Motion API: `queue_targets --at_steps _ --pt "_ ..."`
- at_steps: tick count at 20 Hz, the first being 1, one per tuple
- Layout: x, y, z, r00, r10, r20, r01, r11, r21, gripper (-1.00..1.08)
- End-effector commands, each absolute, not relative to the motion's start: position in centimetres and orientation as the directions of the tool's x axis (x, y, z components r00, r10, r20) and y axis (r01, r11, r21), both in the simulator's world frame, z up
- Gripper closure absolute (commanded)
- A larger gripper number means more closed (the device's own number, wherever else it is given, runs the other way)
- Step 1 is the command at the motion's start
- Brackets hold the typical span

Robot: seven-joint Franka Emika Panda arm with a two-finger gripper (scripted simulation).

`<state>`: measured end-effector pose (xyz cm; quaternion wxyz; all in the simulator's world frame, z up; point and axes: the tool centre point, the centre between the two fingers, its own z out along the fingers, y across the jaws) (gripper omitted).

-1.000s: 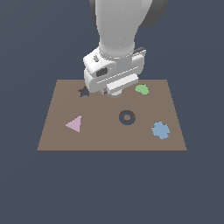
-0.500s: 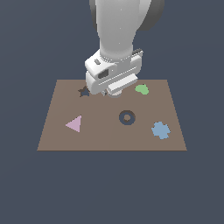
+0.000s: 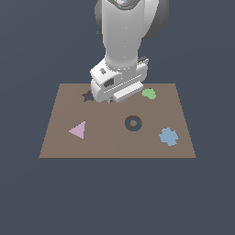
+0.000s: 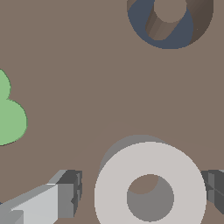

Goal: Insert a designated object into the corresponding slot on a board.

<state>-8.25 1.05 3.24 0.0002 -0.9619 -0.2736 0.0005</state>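
Note:
The whitish-beige ring (image 4: 118, 183) lies flat on the brown board (image 4: 87, 65), close in the wrist view. My gripper (image 4: 142, 192) is open and straddles it, one grey finger (image 4: 70, 194) on one side with a small gap, the other finger (image 4: 215, 188) close against the opposite side. The slot (image 4: 180, 39), a dark navy ring recess with a brown centre peg, lies a short way ahead of the ring. In the exterior view the hand (image 3: 117, 85) hangs low over the board's far middle and hides the ring; the slot (image 3: 133, 123) sits nearer the front.
A green blob (image 3: 148, 94) lies just to the exterior view's right of the hand, also visible as the green blob (image 4: 8, 118) beside the finger. A dark star recess (image 3: 87, 96), a pink triangle (image 3: 78, 130) and a blue cross (image 3: 168, 136) are on the board (image 3: 110, 144).
The hand has sunk slightly toward the board over the last second, staying over the same spot.

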Motion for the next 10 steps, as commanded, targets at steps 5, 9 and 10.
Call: queue_targets --at_steps 5,9,10 --pt "-8.24 1.04 2.99 0.850 0.527 0.000 0.527 -0.850 0.000 1.08" --pt "-8.24 1.04 2.99 0.850 0.527 0.000 0.527 -0.850 0.000 1.08" --pt "-8.24 1.04 2.99 0.850 0.527 0.000 0.527 -0.850 0.000 1.08"
